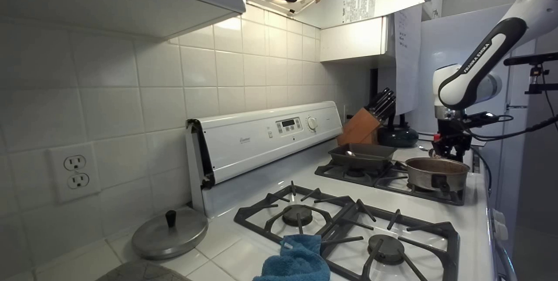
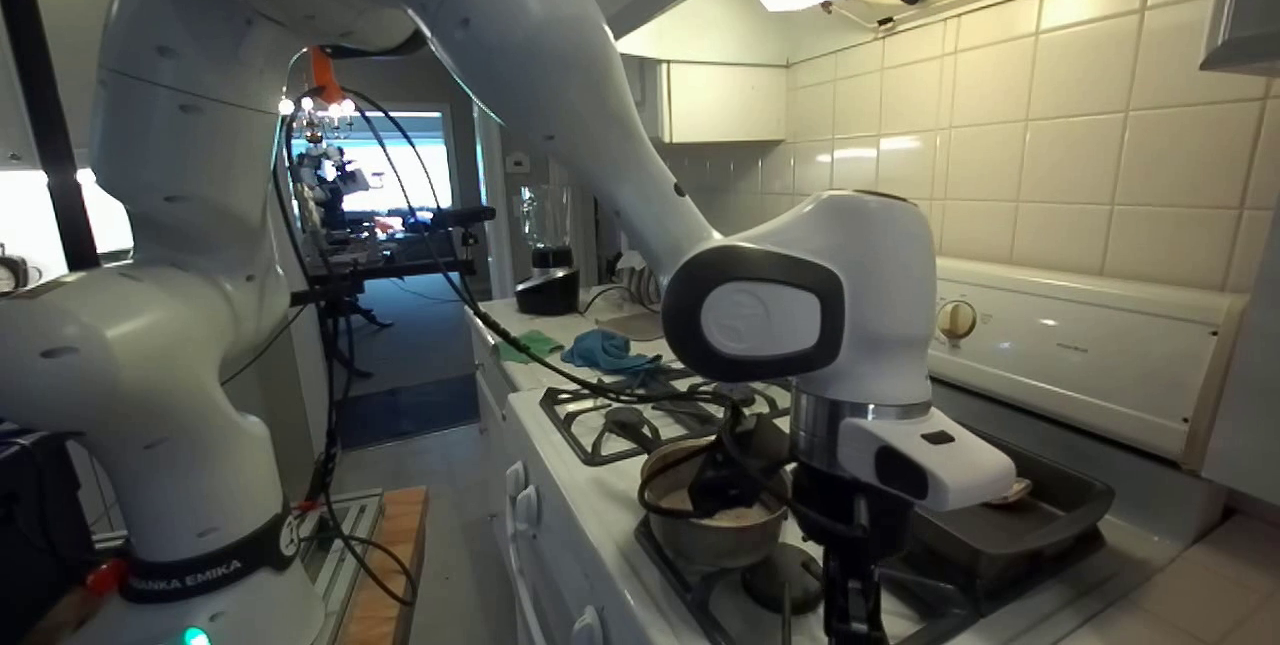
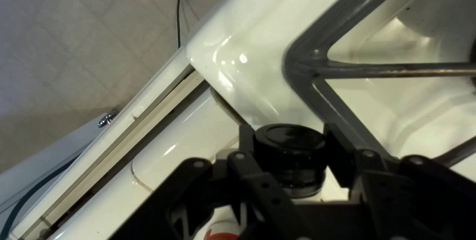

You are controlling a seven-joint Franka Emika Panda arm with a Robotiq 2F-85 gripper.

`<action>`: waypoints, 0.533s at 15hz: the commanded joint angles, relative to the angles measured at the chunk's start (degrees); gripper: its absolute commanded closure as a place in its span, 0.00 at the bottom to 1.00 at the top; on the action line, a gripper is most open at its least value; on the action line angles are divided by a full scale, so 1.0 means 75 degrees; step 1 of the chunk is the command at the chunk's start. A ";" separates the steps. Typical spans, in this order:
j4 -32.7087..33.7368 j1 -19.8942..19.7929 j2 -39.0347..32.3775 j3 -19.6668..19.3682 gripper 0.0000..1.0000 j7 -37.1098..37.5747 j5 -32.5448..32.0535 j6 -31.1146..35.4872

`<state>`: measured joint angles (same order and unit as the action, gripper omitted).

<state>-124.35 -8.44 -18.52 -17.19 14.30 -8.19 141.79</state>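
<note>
Wrist view, lower centre: hand [image 3: 290, 139] gripping black round-topped object [image 3: 290, 160] from both sides; burner grate [image 3: 306, 61] towards upper right.

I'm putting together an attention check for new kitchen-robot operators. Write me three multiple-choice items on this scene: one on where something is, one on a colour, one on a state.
1. Where does the metal lid lie?
A) on the floor
B) on the tiled counter
C) on the refrigerator

2. What colour is the round-topped object held in the pincer?
A) yellow
B) white
C) black

3. How does the saucepan stand?
A) upright and uncovered
B) upright with a cover on
C) upside down

Right letters:
1. B: an exterior view shows it resting on that counter.
2. C: its top and side look black in the wrist view.
3. A: both exterior views look into its open mouth.
</note>
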 commanded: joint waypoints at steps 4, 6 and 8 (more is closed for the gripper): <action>-0.0148 -0.0748 0.0875 0.0508 0.75 -0.1931 0.1273 -0.0246; -0.0020 -0.0918 0.0965 0.0617 0.75 -0.2524 0.1810 -0.0506; 0.0137 -0.1030 0.0983 0.0690 0.75 -0.2975 0.2251 -0.0838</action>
<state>-124.13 -14.07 -12.86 -13.84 -2.41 3.45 139.35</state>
